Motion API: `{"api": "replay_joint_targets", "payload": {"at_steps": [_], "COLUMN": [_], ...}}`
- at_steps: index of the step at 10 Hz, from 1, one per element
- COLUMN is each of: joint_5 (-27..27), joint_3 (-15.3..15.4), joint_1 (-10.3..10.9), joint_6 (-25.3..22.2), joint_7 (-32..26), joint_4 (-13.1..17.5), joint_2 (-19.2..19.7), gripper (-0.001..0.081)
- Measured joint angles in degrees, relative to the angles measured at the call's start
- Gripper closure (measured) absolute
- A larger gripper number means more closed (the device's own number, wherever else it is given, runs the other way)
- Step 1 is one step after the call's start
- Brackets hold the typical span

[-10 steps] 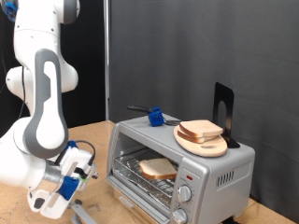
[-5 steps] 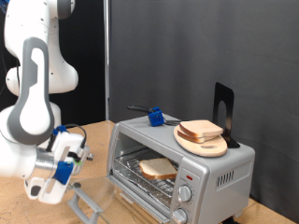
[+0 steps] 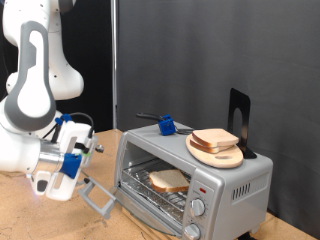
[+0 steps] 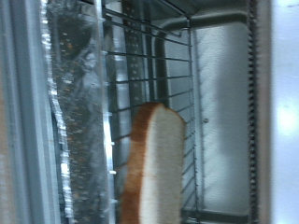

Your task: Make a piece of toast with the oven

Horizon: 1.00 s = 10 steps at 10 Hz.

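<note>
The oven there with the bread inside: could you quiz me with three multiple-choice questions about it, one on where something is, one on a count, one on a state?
1. Where is the piece of toast?
A. on the wire rack inside the oven
B. on the table
C. between the jaws

2. How many round knobs show on the oven's front?
A. none
B. two
C. five

3. How is the oven door?
A. shut
B. partly open
C. taken off

Answers: 1 A, the slice lies on the rack, also in the wrist view. 2 B, two knobs sit one above the other. 3 B, the door sticks out, partly raised, beside the gripper.
</note>
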Motion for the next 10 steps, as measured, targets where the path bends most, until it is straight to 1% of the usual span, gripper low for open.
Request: {"api": "replay_joint_targets", "payload": {"at_steps": [2,6,8,10], "joint_5": [1.1,3.1,5.5,9.0], "joint_3": [1.3,4.7,6.7,9.1], "joint_1": [0.5,2.3,3.5,4.9], "joint_6": [-0.7,-1.4,-1.2,0.9], "joint_7": [1.0,2.8,4.2,6.1], "joint_4": [-1.1,-4.2,-5.8,-7.1], "joint_2": [-2.6,-8.7,-12.0,-14.6], "gripper": [0.0124,0.0124,0.0124,0.0124]}}
